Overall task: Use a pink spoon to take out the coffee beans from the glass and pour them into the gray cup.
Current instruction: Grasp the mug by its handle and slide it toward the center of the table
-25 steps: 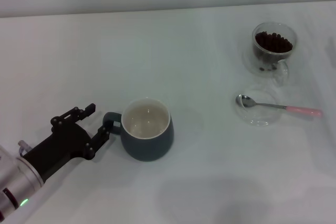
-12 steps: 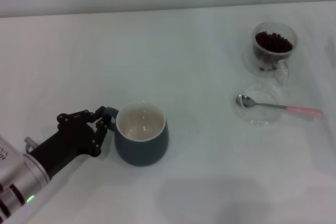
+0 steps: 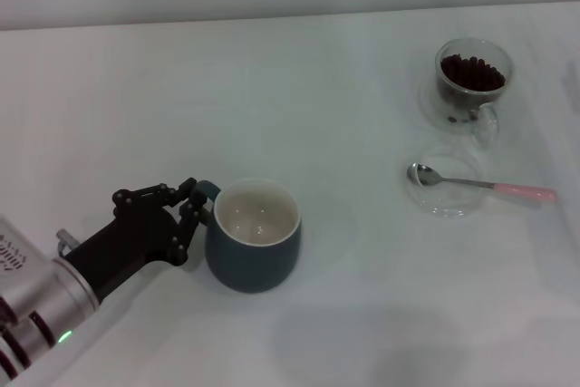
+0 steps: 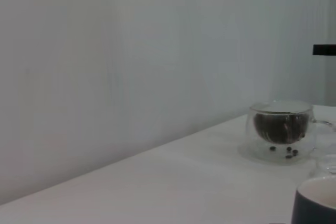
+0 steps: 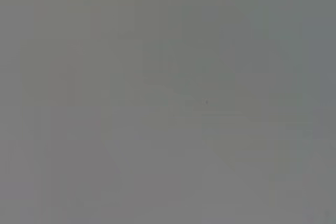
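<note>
The gray cup (image 3: 253, 235) stands on the white table at the front left, its cream inside empty; its rim also shows in the left wrist view (image 4: 315, 203). My left gripper (image 3: 195, 208) is shut on the gray cup's loop handle. The glass (image 3: 471, 83) holds the coffee beans (image 3: 471, 72) at the back right; it also shows in the left wrist view (image 4: 281, 129). The pink spoon (image 3: 480, 185) lies across a flat clear saucer (image 3: 446, 183) in front of the glass. My right gripper is out of view.
The white table (image 3: 362, 296) ends at a pale wall at the back. A few loose beans lie at the bottom of the glass in the left wrist view (image 4: 286, 152). The right wrist view shows only plain grey.
My left gripper closed from open onto the gray cup's handle. The cup shifted slightly left and then back right with the gripper.
</note>
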